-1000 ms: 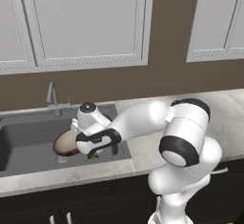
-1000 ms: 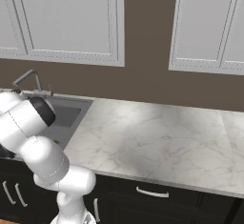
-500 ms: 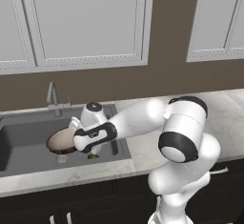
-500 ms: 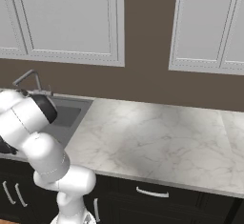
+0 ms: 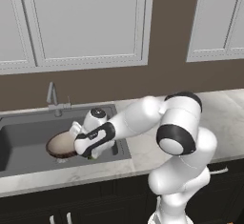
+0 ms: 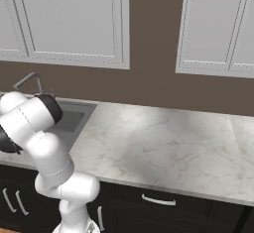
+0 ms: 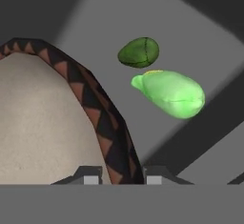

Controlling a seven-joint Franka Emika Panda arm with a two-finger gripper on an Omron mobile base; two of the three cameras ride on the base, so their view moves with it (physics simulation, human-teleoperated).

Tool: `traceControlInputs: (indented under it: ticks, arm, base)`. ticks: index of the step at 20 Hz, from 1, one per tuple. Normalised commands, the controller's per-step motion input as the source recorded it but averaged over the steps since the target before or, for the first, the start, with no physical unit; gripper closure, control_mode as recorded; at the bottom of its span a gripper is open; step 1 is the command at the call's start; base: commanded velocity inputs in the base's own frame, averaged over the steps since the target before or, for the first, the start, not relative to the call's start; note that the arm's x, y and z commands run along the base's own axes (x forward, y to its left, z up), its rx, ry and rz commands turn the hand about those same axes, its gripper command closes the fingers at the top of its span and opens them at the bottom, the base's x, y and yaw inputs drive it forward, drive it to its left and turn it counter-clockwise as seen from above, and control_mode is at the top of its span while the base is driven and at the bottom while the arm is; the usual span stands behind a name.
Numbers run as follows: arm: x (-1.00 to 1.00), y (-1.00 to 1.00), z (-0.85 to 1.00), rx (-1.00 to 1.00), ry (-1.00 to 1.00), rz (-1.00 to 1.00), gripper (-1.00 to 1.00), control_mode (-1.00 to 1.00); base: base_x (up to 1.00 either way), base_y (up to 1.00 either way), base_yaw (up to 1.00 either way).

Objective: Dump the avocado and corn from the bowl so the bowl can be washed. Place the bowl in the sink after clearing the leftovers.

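Emptied bowl held low inside the large dark grey rectangular sink.
The tool is clamped on the rim of the small brown, beige-lined bowl; dark avocado and green-husked corn lie on the sink floor beside it. Best to level the bowl, lower it clear of them, then release.

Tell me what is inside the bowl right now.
The bowl, gripped at its rim by the end effector, shows bare beige interior. The avocado and corn lie outside it on the sink floor. The bowl's lower part is cropped.
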Motion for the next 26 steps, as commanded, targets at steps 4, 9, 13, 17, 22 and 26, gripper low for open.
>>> traceControlInputs:
  ticks: [4, 9, 13, 17, 22, 26]
  arm:
    - [0.04, 0.31, -0.07, 0.0, 0.02, 0.0, 1.0, -1.0]
    - [0.01, 0.24, -0.11, 0.0, 0.01, 0.0, 1.0, -1.0]
    - [0.03, 0.19, -0.05, 0.0, 0.02, 0.0, 1.0, -1.0]
    - [0.02, 0.12, -0.15, -0.04, 0.05, 0.0, 1.0, -1.0]
    - [0.11, 0.08, -0.14, -0.04, 0.05, 0.0, 1.0, -1.0]
    - [0.36, 0.0, 0.0, -0.01, 0.1, 0.08, 1.0, -1.0]
  base:
    - [0.0, 0.0, 0.0]
    - [0.0, 0.0, 0.0]
    - [0.0, 0.0, 0.0]
    - [0.0, 0.0, 0.0]
    - [0.0, 0.0, 0.0]
    - [0.0, 0.0, 0.0]
